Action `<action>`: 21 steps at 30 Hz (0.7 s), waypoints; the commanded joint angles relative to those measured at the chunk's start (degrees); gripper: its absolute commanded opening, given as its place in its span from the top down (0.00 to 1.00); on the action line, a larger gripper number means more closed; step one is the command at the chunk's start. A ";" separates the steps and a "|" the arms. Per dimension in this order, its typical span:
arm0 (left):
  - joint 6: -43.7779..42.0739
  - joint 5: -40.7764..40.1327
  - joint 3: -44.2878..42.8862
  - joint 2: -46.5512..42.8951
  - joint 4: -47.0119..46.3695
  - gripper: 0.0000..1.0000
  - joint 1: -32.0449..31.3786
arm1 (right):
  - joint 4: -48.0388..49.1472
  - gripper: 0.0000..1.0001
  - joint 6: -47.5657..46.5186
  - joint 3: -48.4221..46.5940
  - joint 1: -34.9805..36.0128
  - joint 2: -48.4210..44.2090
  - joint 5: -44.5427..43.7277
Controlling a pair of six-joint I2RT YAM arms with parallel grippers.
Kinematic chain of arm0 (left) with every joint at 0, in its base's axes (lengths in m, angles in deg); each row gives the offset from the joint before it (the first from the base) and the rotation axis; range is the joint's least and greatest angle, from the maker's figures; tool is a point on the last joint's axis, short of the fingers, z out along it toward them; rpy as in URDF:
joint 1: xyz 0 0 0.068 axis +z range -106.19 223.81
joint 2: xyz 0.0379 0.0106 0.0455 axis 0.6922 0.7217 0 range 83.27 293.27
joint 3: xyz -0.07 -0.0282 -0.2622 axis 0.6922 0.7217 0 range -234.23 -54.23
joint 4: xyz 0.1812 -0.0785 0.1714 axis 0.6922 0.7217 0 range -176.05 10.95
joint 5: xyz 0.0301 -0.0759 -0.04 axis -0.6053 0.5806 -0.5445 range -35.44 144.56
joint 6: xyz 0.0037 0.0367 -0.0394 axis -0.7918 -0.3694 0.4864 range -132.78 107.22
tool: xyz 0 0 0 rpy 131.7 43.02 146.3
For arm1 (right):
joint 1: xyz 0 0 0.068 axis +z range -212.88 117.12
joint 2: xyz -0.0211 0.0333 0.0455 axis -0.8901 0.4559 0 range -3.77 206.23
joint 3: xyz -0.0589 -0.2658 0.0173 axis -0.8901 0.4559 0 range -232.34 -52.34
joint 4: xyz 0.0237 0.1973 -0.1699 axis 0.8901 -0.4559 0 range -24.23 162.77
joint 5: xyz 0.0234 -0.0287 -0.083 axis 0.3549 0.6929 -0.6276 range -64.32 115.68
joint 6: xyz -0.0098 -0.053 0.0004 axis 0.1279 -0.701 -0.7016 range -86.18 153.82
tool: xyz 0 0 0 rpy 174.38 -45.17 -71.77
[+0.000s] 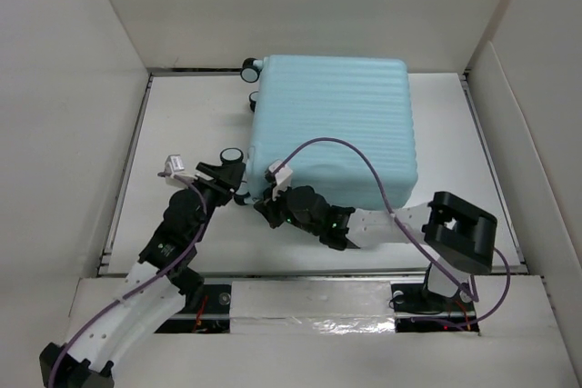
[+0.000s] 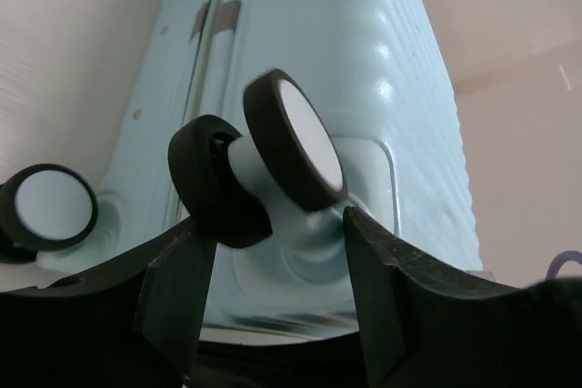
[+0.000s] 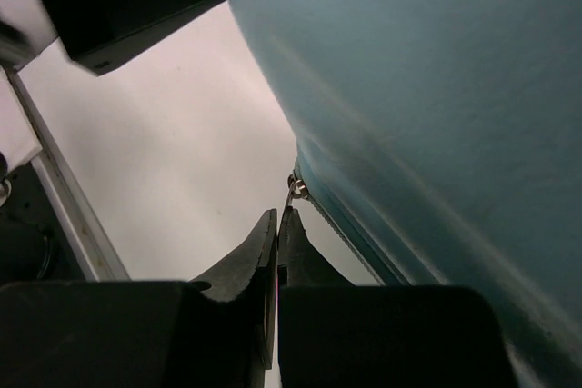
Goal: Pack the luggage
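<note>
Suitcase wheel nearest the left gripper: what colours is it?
The wheel has a black rim and a white face; the left wrist view shows it best.

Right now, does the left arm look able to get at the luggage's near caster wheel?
Probably yes. The left hand is open, its fingers either side of the caster wheel at a corner of the luggage. The right hand, shut on the zipper pull, is clear of it.

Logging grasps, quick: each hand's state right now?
Left hand: open, straddling a black-and-white caster wheel of the pale aqua hard-shell suitcase.
Right hand: closed, apparently pinching the small silver metal zipper pull.
</note>
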 commanded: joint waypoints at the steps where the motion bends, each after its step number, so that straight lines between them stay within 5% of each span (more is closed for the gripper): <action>1: -9.14 11.40 -0.56 -7.02 8.79 1.00 -3.25 | 13.87 1.00 6.67 -8.35 3.07 6.96 21.86; 6: -9.49 16.38 0.58 -5.48 7.25 1.00 -3.25 | 13.88 1.00 6.41 -0.91 3.07 2.50 17.04; 11: -9.58 20.00 1.64 3.32 -5.14 1.00 -3.78 | 9.93 1.00 5.89 14.63 -3.51 -15.33 13.34; 16: -8.97 24.13 -1.96 15.45 -16.92 1.00 -5.63 | -5.78 1.00 2.11 19.94 -8.79 -31.44 12.11; 21: -13.43 13.71 -11.97 30.36 -20.62 1.00 -21.22 | -15.82 1.00 0.96 23.01 -14.05 -47.66 12.63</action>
